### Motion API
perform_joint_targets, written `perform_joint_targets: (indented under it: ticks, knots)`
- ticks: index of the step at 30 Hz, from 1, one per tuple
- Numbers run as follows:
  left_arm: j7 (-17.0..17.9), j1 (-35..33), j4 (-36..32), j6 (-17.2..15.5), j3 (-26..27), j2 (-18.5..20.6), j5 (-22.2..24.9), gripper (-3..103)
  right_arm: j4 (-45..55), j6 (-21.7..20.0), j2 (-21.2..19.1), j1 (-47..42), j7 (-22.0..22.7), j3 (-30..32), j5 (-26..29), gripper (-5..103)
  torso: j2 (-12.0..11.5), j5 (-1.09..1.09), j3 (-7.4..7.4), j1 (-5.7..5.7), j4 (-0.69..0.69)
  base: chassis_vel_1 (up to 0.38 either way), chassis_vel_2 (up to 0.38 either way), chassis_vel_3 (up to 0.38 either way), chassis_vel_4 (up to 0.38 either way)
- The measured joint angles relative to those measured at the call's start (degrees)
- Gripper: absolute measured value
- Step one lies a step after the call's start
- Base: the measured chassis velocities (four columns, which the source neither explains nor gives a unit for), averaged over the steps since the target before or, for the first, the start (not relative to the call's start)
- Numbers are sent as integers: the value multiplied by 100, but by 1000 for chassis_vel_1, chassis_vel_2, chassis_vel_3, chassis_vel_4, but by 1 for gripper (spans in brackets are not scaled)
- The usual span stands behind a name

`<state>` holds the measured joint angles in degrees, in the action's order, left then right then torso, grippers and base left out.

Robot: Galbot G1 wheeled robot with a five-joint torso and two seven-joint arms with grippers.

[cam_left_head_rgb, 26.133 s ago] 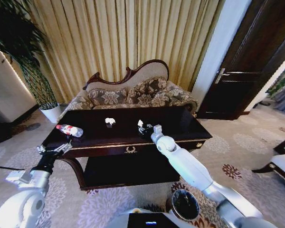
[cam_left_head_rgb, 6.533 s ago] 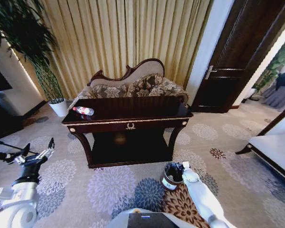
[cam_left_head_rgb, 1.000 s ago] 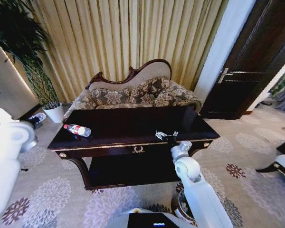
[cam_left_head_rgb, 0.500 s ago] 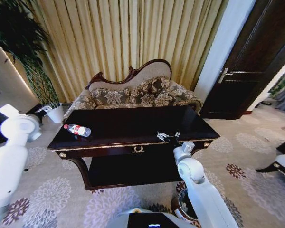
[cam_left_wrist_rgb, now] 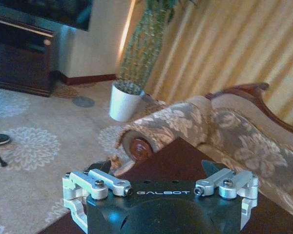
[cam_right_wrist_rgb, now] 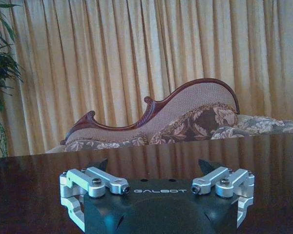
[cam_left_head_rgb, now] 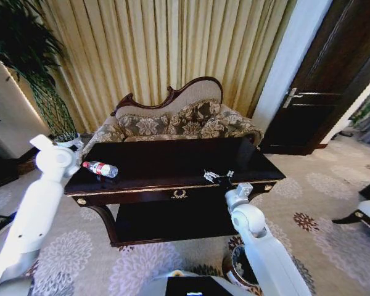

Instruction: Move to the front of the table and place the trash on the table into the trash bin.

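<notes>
The table [cam_left_head_rgb: 172, 161] stands straight ahead, dark and glossy with gold trim. The trash in sight is a clear plastic bottle [cam_left_head_rgb: 100, 168] with a red label, lying near the table's left end. My right gripper [cam_left_head_rgb: 217, 177] hovers open over the front right part of the tabletop [cam_right_wrist_rgb: 34, 178], with nothing between its fingers [cam_right_wrist_rgb: 103, 164]. My left arm [cam_left_head_rgb: 52, 161] is raised beside the table's left end. There its gripper [cam_left_wrist_rgb: 157, 168] is open and empty above the table corner [cam_left_wrist_rgb: 171, 161]. The trash bin [cam_left_head_rgb: 232, 270] peeks out on the floor beside my right arm.
A patterned sofa [cam_left_head_rgb: 179, 120] with a carved back stands behind the table, in front of gold curtains. A tall plant [cam_left_head_rgb: 31, 68] in a white pot [cam_left_wrist_rgb: 126, 100] is at the far left. A dark door [cam_left_head_rgb: 333, 80] is at the right. Patterned carpet surrounds the table.
My left arm has swung in from the far left towards the table's left end. The right gripper has moved across, risen a little and opened wider. The bottle lies where it was.
</notes>
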<state>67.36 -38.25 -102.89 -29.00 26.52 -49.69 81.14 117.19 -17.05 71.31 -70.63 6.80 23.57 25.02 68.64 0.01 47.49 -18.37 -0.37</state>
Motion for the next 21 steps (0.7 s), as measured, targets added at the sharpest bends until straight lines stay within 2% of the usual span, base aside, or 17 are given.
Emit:
perform_joint_targets:
  ticks: [1, 4, 10, 13, 14, 15, 17, 18, 21]
  knots:
    - [0, 0, 0, 0, 0, 0, 0, 100, 0, 0, 0, 0, 0, 0, 0, 100, 0, 0, 0, 0, 0, 0, 0, 0, 0]
    - [-280, 93, 7, -38, -150, -94, -25, 100, -85, -2, -2, 37, 0, -14, 7, 100, 1, 0, -1, 1, 1, 0, 0, 0, 0]
    - [-61, 322, 166, 14, -411, -317, 43, 100, -184, 8, 53, 70, 0, -99, -11, 100, 1, -1, 0, 0, -1, 0, 0, 0, 0]
    - [364, 459, 115, 12, -593, -504, 413, 100, -261, 16, 51, 123, 0, -132, -20, 100, 1, -1, 0, 1, 2, 0, 0, 0, 0]
    - [706, 572, 92, 15, -691, -610, 667, 100, -313, 17, 42, 152, 0, -137, -21, 100, 1, -1, 0, 1, 1, 0, 0, 0, 0]
    - [706, 572, 92, 15, -691, -610, 667, 100, -313, 17, 42, 152, 0, -137, -21, 100, 1, -1, 0, 1, 1, 0, 0, 0, 0]
    - [1069, 699, 78, 104, -860, -732, 806, 100, -380, 23, 40, 174, 0, -141, -25, 100, 1, 0, 0, 1, -2, 0, 0, 0, 0]
    - [1069, 699, 78, 104, -860, -732, 806, 100, -380, 23, 40, 174, 0, -141, -25, 100, 1, 0, 0, 1, -2, 0, 0, 0, 0]
    - [1464, 893, 86, 374, -1164, -890, 796, 100, -495, 39, 90, 165, 0, -140, -65, 100, 0, 1, 0, 0, -1, 0, 0, 0, 0]
